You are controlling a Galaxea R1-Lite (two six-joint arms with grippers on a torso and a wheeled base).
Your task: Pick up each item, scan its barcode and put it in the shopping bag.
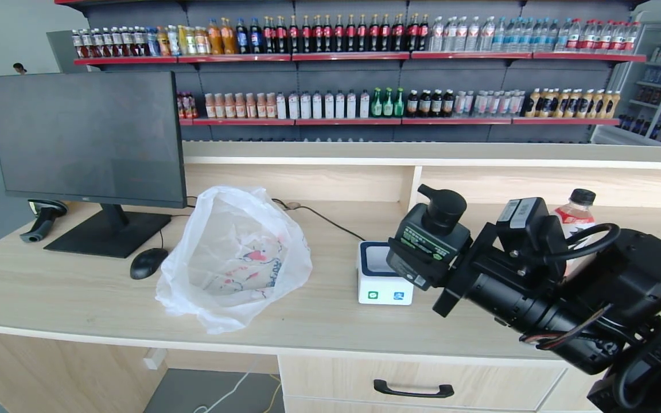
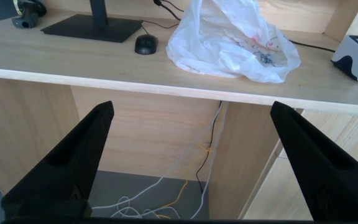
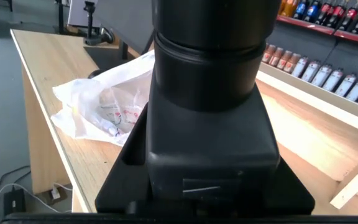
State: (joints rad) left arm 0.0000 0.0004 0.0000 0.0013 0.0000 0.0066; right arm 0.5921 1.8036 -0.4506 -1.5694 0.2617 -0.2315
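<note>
Black bottle (image 1: 428, 241) in right claw (image 1: 454, 261), near scanner (image 1: 377, 284)

You see the black bottle (image 1: 429, 244) at centre right as smooth, matt plastic. The shopping bag (image 1: 233, 258) at centre is thin, crinkled, translucent plastic with a slight sheen. The counter (image 1: 78, 292) looks like pale, matt wood grain. The scanner (image 1: 377, 287) is smooth white plastic.
</note>
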